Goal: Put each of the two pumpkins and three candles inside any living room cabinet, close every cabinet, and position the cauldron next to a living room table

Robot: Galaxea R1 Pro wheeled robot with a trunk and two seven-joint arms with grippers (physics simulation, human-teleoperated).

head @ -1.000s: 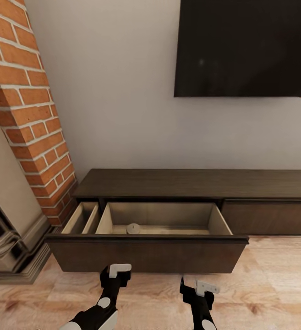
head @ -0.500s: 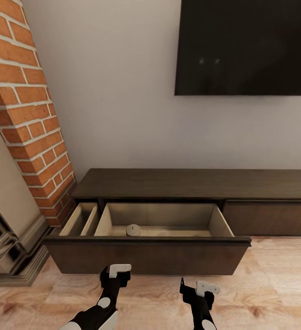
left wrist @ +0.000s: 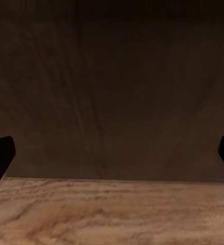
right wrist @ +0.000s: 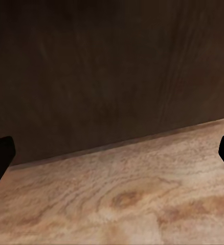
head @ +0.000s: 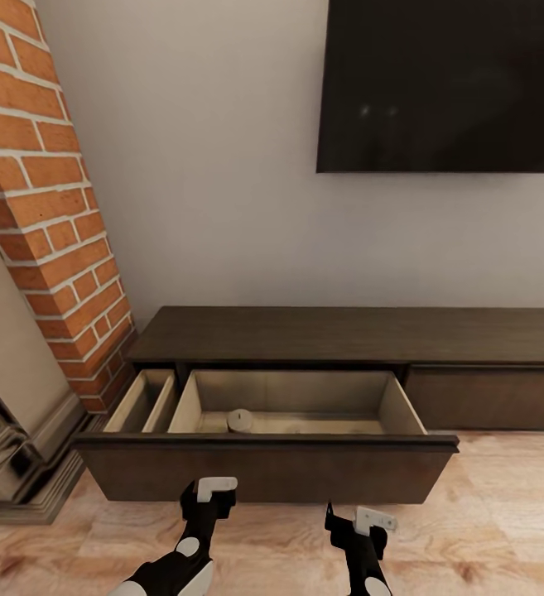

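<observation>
Closer now than a second ago, the head camera is looking into the cabinet (head: pixel 346 335)'s open drawer (head: pixel 263 468), where one candle (head: pixel 240 420) is visible. Left gripper (head: pixel 208 490) and right gripper (head: pixel 363 520) are hanging released and empty, wrist views facing the drawer front; pushing squarely should close it.

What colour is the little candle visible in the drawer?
Pale grey-beige candle, seen best in the head view.
</observation>
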